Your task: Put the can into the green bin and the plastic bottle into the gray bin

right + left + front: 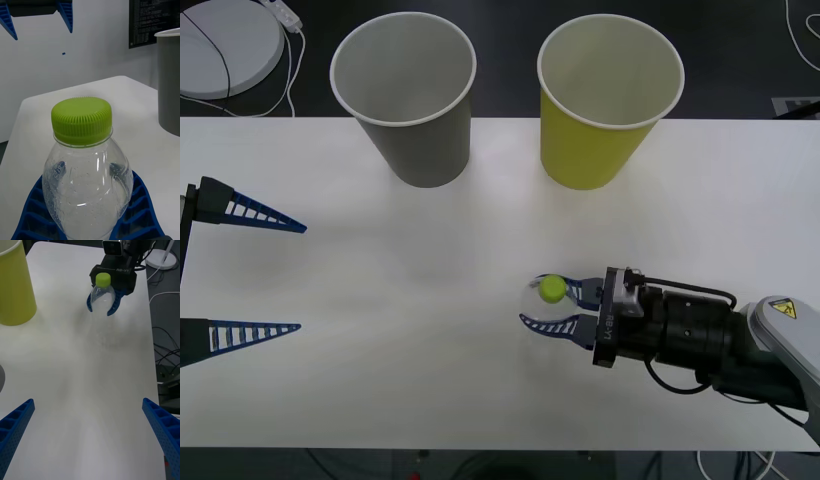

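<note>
Right gripper clasping the plastic bottle upright between its curved blue fingers near the table's front right, left gripper spread wide at the left edge, gray bin and green bin side by side at the back

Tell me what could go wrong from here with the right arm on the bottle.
1. The right gripper wraps its fingers around the plastic bottle, whose thin, crinkled wall could buckle or slip.
2. The green bin stands nearer this arm than the gray bin, so the carry could clip it.
3. The open left gripper waits on the gray bin's side.
</note>
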You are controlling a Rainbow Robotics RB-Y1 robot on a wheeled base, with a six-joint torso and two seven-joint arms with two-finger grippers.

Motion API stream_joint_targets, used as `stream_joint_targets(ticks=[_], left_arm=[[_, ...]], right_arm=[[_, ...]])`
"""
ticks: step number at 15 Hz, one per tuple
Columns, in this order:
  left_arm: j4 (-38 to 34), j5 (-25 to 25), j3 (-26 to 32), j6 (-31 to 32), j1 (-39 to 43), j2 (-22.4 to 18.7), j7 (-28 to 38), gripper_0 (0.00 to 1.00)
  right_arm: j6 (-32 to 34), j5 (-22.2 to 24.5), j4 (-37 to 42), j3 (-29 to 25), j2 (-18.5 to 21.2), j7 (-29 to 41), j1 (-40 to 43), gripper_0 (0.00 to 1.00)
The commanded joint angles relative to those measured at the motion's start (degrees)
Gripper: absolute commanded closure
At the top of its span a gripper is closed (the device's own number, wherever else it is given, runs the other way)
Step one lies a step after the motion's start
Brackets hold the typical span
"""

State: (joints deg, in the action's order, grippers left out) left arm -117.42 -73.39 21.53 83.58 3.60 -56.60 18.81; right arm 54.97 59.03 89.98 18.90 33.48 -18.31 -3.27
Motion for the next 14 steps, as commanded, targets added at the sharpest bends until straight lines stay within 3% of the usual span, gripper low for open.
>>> stream_joint_targets(ticks=[1, 5, 10, 14], left_arm=[[0.0, 0.0, 0.0, 0.0, 0.0, 0.0, 0.0, 0.00], [0.0, 0.0, 0.0, 0.0, 0.0, 0.0, 0.0, 0.00], [0.0, 0.0, 0.0, 0.0, 0.0, 0.0, 0.0, 0.00], [0.0, 0.0, 0.0, 0.0, 0.0, 0.0, 0.0, 0.00]], right_arm=[[-0.7, -3.0, 1.9, 0.0, 2.5, 1.1, 0.1, 1.00], [-2.8, -5.5, 7.1, -1.9, 7.5, 3.4, 1.1, 1.00], [-10.1, -8.0, 17.4, -3.7, 16.8, 13.8, 2.8, 1.00], [-14.5, -9.3, 22.0, -6.2, 20.7, 20.4, 2.8, 1.00]])
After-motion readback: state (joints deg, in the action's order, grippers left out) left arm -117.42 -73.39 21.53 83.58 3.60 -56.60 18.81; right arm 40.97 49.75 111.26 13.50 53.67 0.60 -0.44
